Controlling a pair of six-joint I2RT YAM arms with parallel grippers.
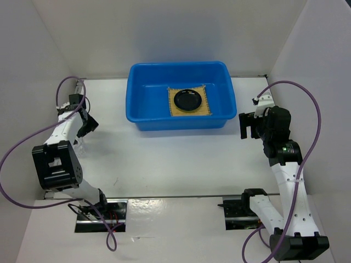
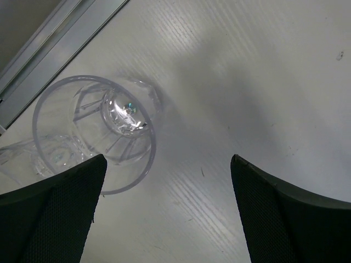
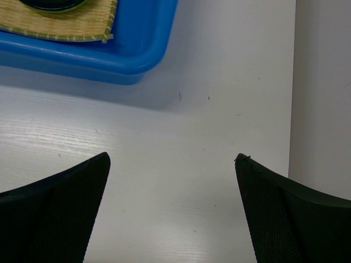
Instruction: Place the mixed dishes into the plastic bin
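The blue plastic bin point(image 1: 181, 102) stands at the back middle of the table. Inside it lies the tan woven mat point(image 1: 189, 102) with the black plate point(image 1: 187, 99) on top. In the right wrist view the bin's corner point(image 3: 137, 55) and the mat's edge point(image 3: 60, 24) show at top left. A clear cup point(image 2: 93, 134) stands with its mouth toward the left wrist camera, just ahead of my left finger point(image 2: 55, 213). A second clear cup point(image 2: 22, 156) peeks out at the left edge. My left gripper point(image 2: 167, 160) point(image 1: 85, 123) is open and holds nothing. My right gripper point(image 3: 173, 158) point(image 1: 249, 126) is open over bare table, right of the bin.
A metal rail point(image 2: 55, 49) runs along the table's left edge beside the cups. White enclosure walls close in on both sides; the right wall point(image 3: 323, 82) is close to my right gripper. The arm bases point(image 1: 101, 211) sit at the near edge.
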